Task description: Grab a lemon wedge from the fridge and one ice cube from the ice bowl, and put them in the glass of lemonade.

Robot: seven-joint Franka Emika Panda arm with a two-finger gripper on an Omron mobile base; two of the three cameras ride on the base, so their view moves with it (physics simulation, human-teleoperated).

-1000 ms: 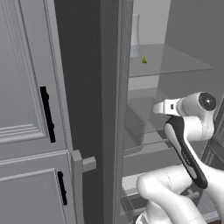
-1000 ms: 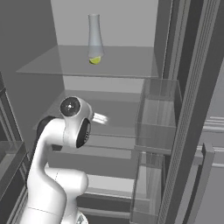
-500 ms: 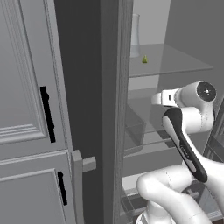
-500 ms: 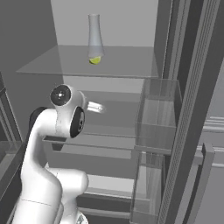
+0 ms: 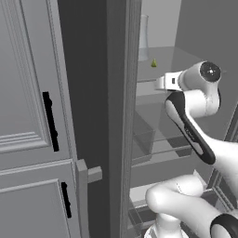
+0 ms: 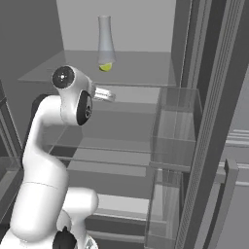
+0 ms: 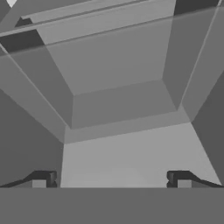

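I am looking past the cabinet (image 5: 28,116) on the left into the open fridge (image 5: 122,139), where the lemon wedge (image 6: 105,67) is sitting on the upper shelf (image 6: 141,73) beside a tall flask (image 6: 105,41). My claw (image 7: 111,180) is gaping wide and gripping nothing, below that shelf.

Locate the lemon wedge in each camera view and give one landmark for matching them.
Left base view: the lemon wedge sits upper centre-right on the upper fridge shelf, right of the tall clear flask.
Right base view: it lies upper left of centre, at the foot of the same flask.
Hand view: not in it; the camera faces shelves and inner walls.
Shared landmark: the flask.
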